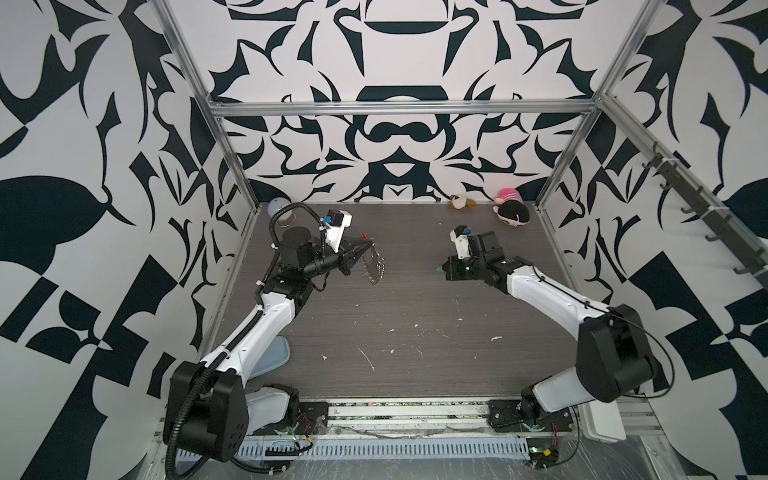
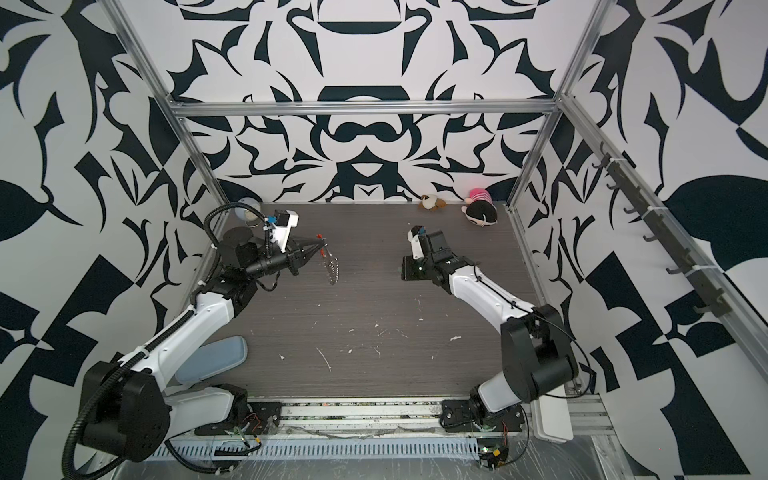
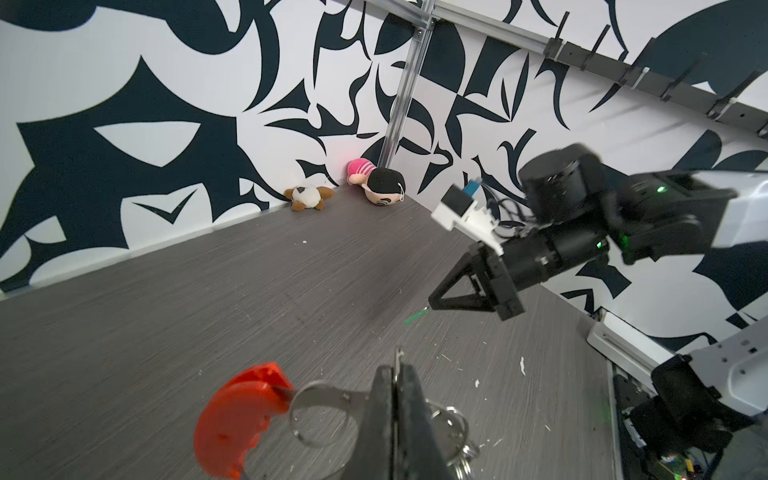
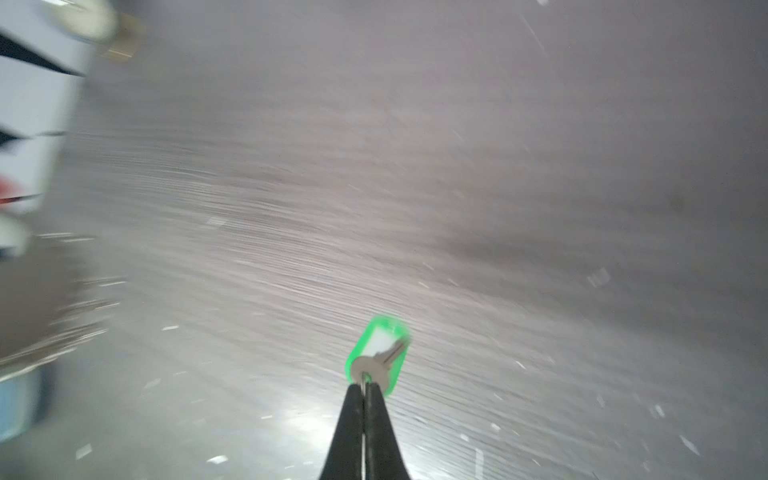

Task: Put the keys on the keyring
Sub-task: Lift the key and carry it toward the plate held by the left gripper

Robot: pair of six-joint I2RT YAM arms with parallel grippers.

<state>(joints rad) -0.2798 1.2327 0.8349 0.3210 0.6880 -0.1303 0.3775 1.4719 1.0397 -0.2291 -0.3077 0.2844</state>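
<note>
**Desk:** Where is the keyring?

**Photographer:** On the left side of both top views. The left jaws are pressed together on its thin wire. The loop and its small silver rings hang below the tips, and the red-orange piece sits just beside them.

**Desk:** And the keys?

**Photographer:** With the right arm, right of centre and well apart from the keyring. The right jaws are closed tight on the silver end of the green tag, which juts out past the tips. A silver key lies across the tag's face. The tag is low over the grey worktop, and the blurred wrist view does not show whether it touches.

**Desk:** Anything else?

**Photographer:** Two plush toys against the back wall.
</note>
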